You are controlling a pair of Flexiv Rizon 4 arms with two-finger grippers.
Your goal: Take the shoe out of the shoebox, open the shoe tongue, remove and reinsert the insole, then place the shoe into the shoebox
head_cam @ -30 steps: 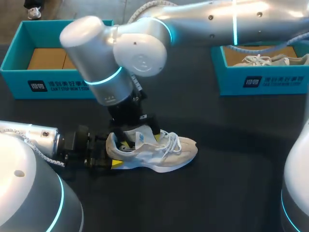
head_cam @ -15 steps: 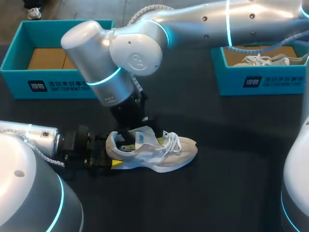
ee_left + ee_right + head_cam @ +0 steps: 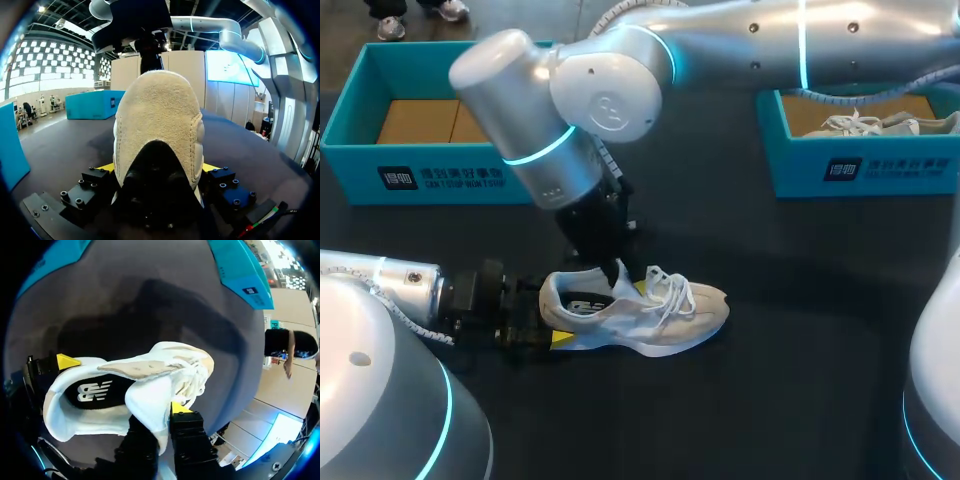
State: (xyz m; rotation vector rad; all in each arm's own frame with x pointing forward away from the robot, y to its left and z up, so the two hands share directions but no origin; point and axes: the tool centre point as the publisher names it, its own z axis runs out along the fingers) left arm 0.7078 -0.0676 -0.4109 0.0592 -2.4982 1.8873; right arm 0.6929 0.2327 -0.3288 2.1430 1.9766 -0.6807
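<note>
Your left gripper (image 3: 159, 172) clamps the shoe (image 3: 660, 318) heel between its fingers; your right gripper (image 3: 161, 415) pinches the tongue (image 3: 145, 397); draw it up gently, without tipping the shoe.

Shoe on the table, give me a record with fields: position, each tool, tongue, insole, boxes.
shoe: white sneaker on its sole on the table, outside both boxes
left tool: shut on the heel
right tool: shut on the tongue, which stands raised
insole: black, inside the shoe
left shoebox: no shoe visible inside
right shoebox: holds a second shoe
</note>
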